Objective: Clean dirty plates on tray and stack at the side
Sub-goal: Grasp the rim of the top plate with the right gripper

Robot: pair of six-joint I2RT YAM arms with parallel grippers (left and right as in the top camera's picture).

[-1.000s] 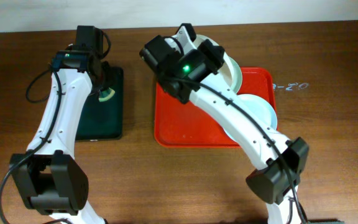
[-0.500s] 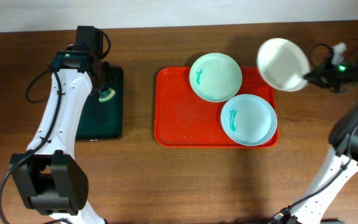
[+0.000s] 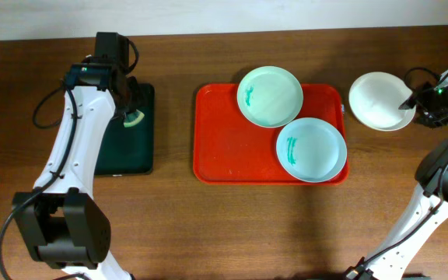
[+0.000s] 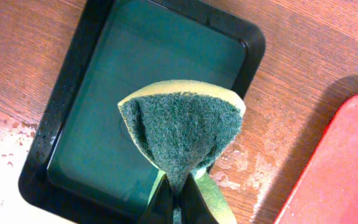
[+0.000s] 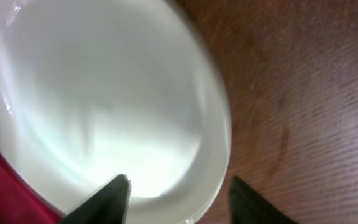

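- I see two pale mint round plates (image 3: 270,96) (image 3: 311,149), both with teal smears, on the orange-red rectangular plastic tray (image 3: 224,148).
- A white round plate (image 3: 376,101) is just right of that tray. The right gripper (image 3: 411,99) straddles its rim, and it is opening, not clamped.
- Left of the tray, the left gripper (image 4: 179,193) pinches a green scouring sponge (image 4: 182,127) over a small black tray (image 4: 73,99).

One plate (image 3: 270,96) sits at the back of the tray (image 3: 232,148), a second plate (image 3: 311,149) before it, rims meeting. A third plate (image 3: 376,99) lies on the desk (image 3: 208,225) right of the tray. A smaller tray (image 3: 131,152) lies well left, a sponge (image 4: 182,134) above it.
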